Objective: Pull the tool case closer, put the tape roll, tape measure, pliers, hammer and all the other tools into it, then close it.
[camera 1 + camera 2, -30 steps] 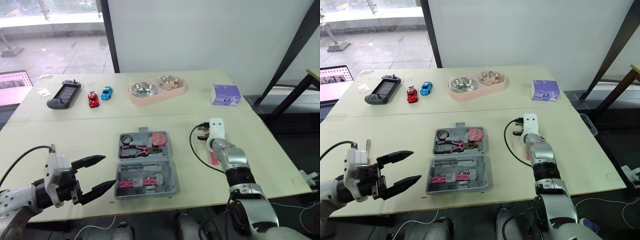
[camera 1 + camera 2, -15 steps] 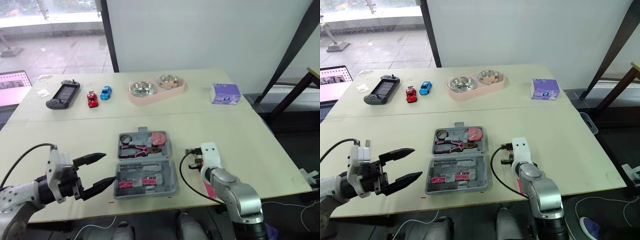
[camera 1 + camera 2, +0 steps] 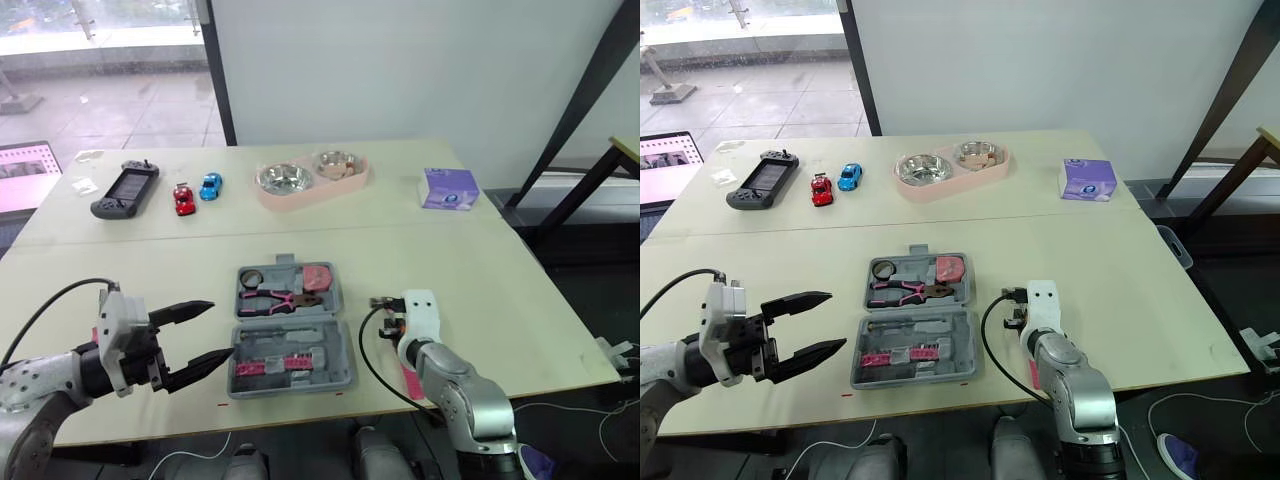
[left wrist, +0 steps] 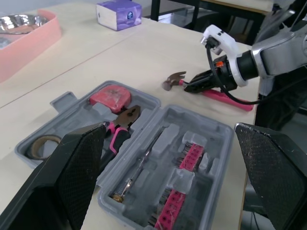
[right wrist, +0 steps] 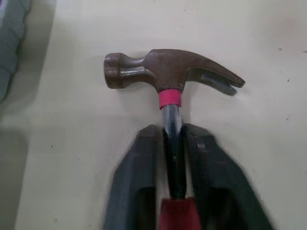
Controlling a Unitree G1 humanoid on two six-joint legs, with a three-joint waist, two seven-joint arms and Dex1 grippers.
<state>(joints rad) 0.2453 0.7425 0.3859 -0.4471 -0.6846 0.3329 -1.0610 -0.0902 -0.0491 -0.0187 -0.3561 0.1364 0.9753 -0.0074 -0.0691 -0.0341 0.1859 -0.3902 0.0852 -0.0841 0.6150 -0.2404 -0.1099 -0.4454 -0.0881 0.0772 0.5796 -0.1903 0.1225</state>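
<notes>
The grey tool case (image 3: pixel 290 325) lies open near the table's front edge. Its far half holds the tape roll (image 3: pixel 252 278), the pink-handled pliers (image 3: pixel 275 298) and the red tape measure (image 3: pixel 318 277). Its near half holds pink bit strips (image 3: pixel 270 365). My left gripper (image 3: pixel 220 330) stands open just left of the case, fingertips pointing at it, with nothing between them. My right gripper (image 5: pixel 172 132) is opening around the shaft of the hammer (image 5: pixel 168 72), just below its brown head. The hammer's head (image 4: pixel 173 79) sits low over the table right of the case, its pink handle (image 4: pixel 230 99) trailing toward the front edge.
At the back of the table are a pink double bowl (image 3: pixel 312 178), a purple tissue box (image 3: pixel 448 189), a game controller (image 3: pixel 125 189), and a red (image 3: pixel 186 198) and a blue toy car (image 3: pixel 211 186). A black cable (image 3: pixel 372 350) loops from my right wrist.
My right gripper, now opening around the hammer, has drawn back toward the front edge and a little left toward the case. The left gripper has stayed open, shifting only slightly.
</notes>
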